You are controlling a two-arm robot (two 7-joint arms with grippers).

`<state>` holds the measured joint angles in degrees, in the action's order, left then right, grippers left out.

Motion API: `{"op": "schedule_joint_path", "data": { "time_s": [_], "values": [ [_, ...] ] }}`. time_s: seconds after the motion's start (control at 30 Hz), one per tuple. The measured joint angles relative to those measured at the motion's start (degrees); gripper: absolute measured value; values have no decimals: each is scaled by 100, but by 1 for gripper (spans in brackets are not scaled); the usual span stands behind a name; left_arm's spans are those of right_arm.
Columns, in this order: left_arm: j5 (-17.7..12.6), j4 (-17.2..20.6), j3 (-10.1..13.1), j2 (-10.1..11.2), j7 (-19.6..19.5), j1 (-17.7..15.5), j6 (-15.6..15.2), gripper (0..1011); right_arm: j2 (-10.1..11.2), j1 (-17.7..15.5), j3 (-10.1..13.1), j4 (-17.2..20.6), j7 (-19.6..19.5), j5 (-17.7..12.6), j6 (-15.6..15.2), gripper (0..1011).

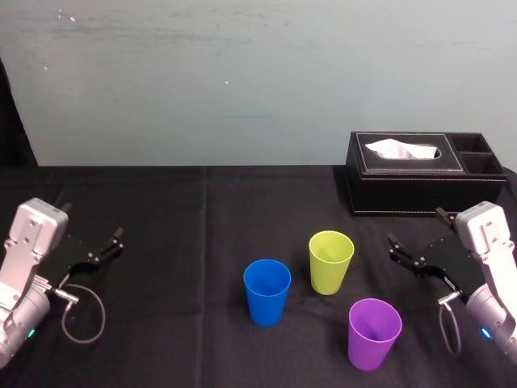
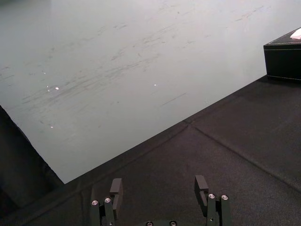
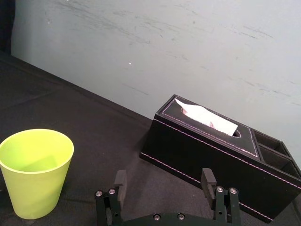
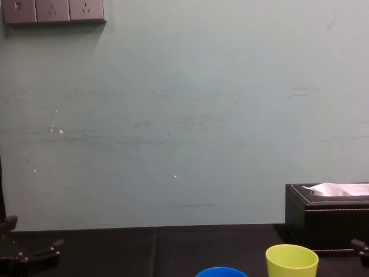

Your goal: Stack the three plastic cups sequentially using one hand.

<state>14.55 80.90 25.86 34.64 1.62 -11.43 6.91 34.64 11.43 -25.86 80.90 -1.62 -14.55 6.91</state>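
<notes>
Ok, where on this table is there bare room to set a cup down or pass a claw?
Widest free patch: black tablecloth between the open left claw and the blue plastic cup. Also the back strip between wall and cups, left of the black leather tissue box. Crowded: yellow-green plastic cup and purple plastic cup beside the open right claw.

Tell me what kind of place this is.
Probably an indoor lab bench: black-draped table against a plain wall with sockets; blue cup, yellow-green cup and purple cup staged between the parked, open left gripper and right gripper.
</notes>
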Motion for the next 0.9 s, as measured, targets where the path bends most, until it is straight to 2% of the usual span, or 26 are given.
{"op": "schedule_joint_path", "data": {
  "time_s": [0.9],
  "values": [
    [0,0,0,0,0,0,0,1000,0,0,0,0,0,0,0,1004]
  ]
}}
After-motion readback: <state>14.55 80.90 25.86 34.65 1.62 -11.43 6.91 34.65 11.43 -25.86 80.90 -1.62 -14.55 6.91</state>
